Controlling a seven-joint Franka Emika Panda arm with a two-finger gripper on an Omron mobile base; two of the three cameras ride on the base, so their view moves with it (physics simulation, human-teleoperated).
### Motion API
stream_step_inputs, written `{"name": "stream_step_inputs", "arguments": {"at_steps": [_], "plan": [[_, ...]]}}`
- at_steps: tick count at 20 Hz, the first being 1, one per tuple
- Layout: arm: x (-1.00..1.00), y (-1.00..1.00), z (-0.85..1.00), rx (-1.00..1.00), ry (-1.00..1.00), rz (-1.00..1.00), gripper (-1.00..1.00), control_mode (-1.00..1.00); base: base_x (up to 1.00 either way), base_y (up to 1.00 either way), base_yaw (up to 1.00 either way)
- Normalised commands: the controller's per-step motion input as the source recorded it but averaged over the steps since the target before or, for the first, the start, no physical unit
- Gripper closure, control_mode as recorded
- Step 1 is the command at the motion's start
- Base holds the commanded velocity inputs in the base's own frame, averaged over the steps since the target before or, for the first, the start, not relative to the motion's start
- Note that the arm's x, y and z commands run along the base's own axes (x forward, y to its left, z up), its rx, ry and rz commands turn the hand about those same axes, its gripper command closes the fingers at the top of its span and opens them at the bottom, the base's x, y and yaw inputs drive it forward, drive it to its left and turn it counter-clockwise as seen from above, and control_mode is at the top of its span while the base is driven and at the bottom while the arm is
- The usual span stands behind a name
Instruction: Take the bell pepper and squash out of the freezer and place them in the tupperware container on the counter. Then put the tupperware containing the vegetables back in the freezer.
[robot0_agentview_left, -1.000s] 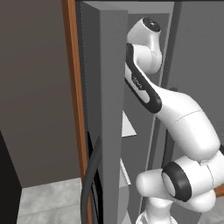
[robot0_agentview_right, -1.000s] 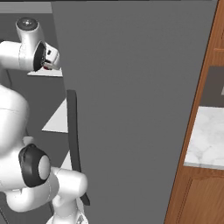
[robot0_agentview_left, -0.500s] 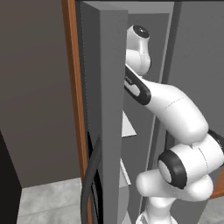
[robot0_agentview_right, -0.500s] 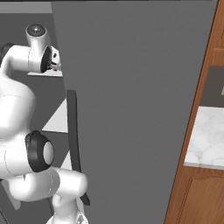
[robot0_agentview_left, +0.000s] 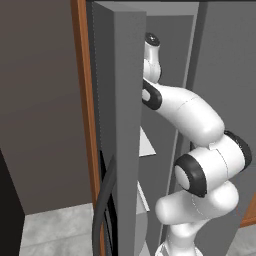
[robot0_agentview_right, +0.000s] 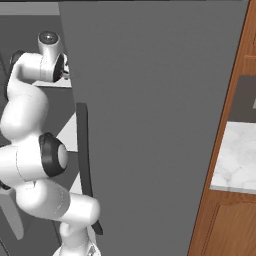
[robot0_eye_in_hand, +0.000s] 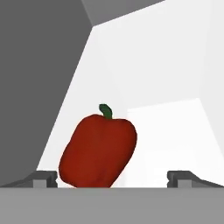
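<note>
- The freezer (robot0_agentview_left: 165, 75) stands with its door (robot0_agentview_left: 120, 125) swung out, and the arm reaches into the upper part of the compartment, so the opening step looks done.
- The pepper (robot0_eye_in_hand: 98, 151) sits on a white shelf (robot0_eye_in_hand: 175, 140) inside, leaning a little, green stem up, close in front of the hand camera.
- The end effector (robot0_eye_in_hand: 111, 178) is spread wide: its two fingertips (robot0_eye_in_hand: 43, 178) rise at the bottom of the hand view, well apart, and the pepper lies between them, nearer the left tip. Nothing is pinched yet; I cannot tell whether the left tip touches the pepper.
- Judgement: this is the approach to the first grasp. The pepper has not been lifted.
- The squash is not seen near the pepper in the hand view, so I cannot say which shelf holds it.
- A corner of the kitchen counter (robot0_agentview_right: 235, 160) appears at the right of the right base view, beyond the wide grey door (robot0_agentview_right: 150, 125); the tupperware is outside that strip.
- Left to do, as I judge it: close on the pepper, carry it to the tupperware, fetch the squash likewise, then put the filled tupperware back in the freezer. Nearly the whole task remains.
</note>
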Motion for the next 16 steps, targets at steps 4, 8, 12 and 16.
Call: {"name": "stream_step_inputs", "arguments": {"at_steps": [4,8,12,16], "plan": [[0.42,0.18,-0.01,0.00,0.00,0.01,-1.00,-1.00,0.00,0.00,0.00],[0.46,0.19,-0.05,0.00,0.01,0.01,-1.00,-1.00,0.00,0.00,0.00],[0.19,0.18,-0.14,0.00,0.04,0.01,-1.00,-1.00,0.00,0.00,0.00],[-0.02,0.16,-0.19,0.00,0.03,0.00,-1.00,-1.00,0.00,0.00,0.00]]}}
